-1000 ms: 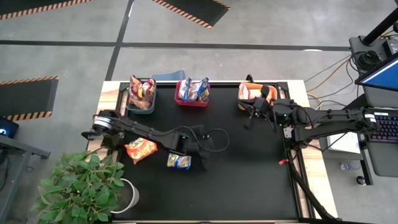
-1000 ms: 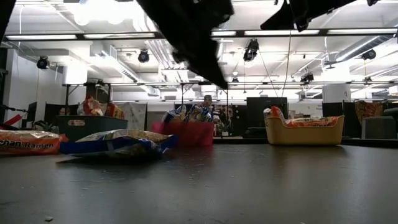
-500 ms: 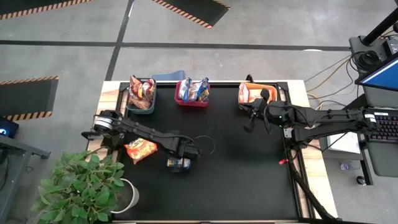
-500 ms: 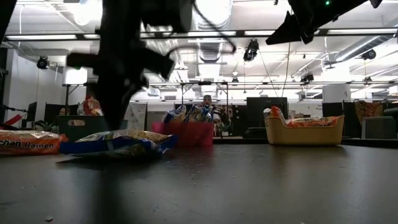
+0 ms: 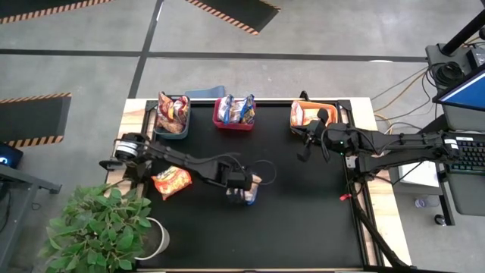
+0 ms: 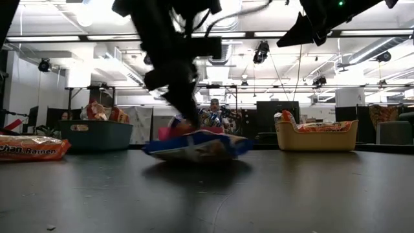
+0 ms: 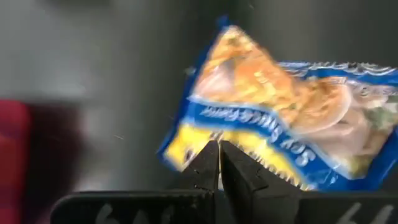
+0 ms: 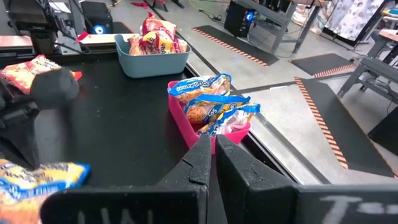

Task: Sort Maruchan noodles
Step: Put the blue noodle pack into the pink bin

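Black tabletop w/ 3 bins at far edge; left gripper [image 5: 248, 195] clamped on edge of blue-yellow packet [image 6: 197, 145], lifted just off mat mid-table. Packet looks light, crinkly, floppy, prob slippery, so pinch the seam edge. Right gripper [image 5: 303, 150] shut, holding nothing, near orange bin [image 5: 338, 106].

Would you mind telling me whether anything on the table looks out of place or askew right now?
One flat orange crinkly plastic noodle packet lies loose on the black table, outside any bin. The left hand is shut on a blue-and-yellow noodle packet, which hangs tilted by one edge. Nothing looks spilled or damaged.
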`<state>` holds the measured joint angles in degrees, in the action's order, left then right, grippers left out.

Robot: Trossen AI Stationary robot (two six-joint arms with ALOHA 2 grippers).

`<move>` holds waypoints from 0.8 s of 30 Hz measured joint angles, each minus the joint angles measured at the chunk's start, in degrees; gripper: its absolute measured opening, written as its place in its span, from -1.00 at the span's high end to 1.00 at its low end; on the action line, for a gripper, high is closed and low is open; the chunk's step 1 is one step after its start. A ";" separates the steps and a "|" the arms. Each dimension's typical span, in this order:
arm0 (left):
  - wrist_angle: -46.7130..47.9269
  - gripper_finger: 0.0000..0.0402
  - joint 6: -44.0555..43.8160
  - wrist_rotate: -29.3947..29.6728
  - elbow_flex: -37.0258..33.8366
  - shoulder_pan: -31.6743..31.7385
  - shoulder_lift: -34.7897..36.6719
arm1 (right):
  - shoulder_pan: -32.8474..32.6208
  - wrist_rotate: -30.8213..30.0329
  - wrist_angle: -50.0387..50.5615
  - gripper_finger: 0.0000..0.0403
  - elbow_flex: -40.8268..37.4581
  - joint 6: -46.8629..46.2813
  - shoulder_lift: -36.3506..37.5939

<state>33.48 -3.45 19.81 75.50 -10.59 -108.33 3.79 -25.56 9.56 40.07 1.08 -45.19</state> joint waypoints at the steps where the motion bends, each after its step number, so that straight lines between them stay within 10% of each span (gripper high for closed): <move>1: 0.72 1.00 1.43 0.94 0.92 0.00 0.02 | 0.00 0.00 0.00 0.94 0.00 0.00 0.00; 11: 8.35 1.00 6.38 1.05 2.99 -0.61 0.51 | 0.00 -0.02 0.68 0.94 -0.02 1.75 0.00; 24: -14.41 1.00 10.25 -4.82 -7.97 -0.14 0.59 | 0.00 -0.02 0.52 0.94 -0.02 4.11 0.00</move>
<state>19.07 6.80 14.99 67.53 -10.73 -107.74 3.79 -25.58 10.09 40.05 5.20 -45.19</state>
